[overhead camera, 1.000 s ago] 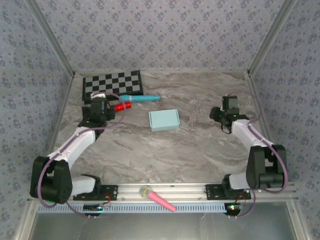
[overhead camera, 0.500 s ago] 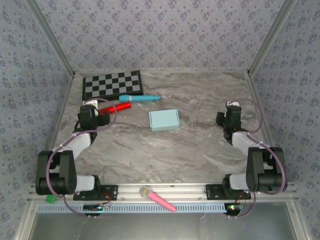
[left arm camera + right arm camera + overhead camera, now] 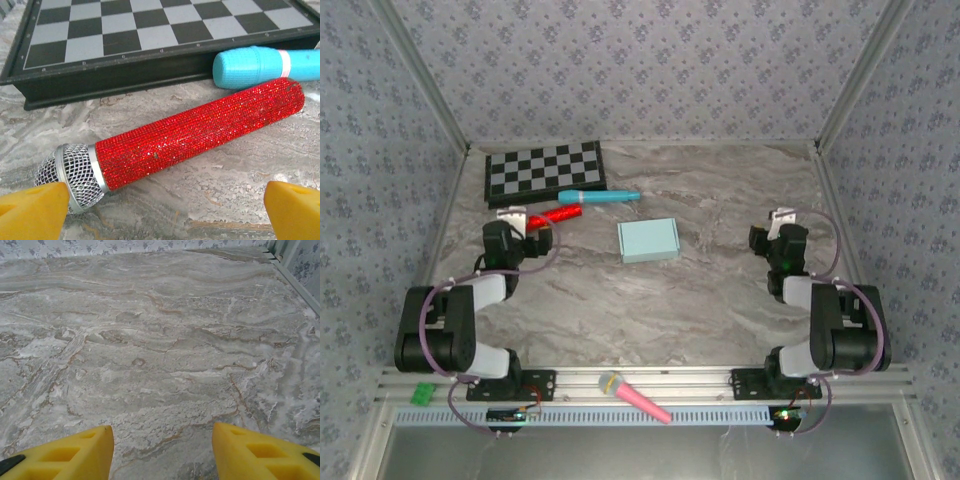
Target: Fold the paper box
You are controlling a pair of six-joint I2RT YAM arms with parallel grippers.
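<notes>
Aqua paper box (image 3: pixel 649 241): one; red microphone (image 3: pixel 200 130): one; left fingers (image 3: pixel 32 210) apart; right fingers (image 3: pixel 75 452) apart.

Lab test booth: wallpapered walls (image 3: pixel 640 60), marble tabletop (image 3: pixel 700 290).

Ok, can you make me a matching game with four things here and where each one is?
Things: 1 pale aqua cardboard box; 2 red glittery microphone; 3 black-and-white checkerboard; 4 pink toy microphone.
Places: A far left corner; B on the near metal rail; C middle of the table; D beside the checkerboard's near edge.
Pairs: 1-C, 2-D, 3-A, 4-B.
</notes>
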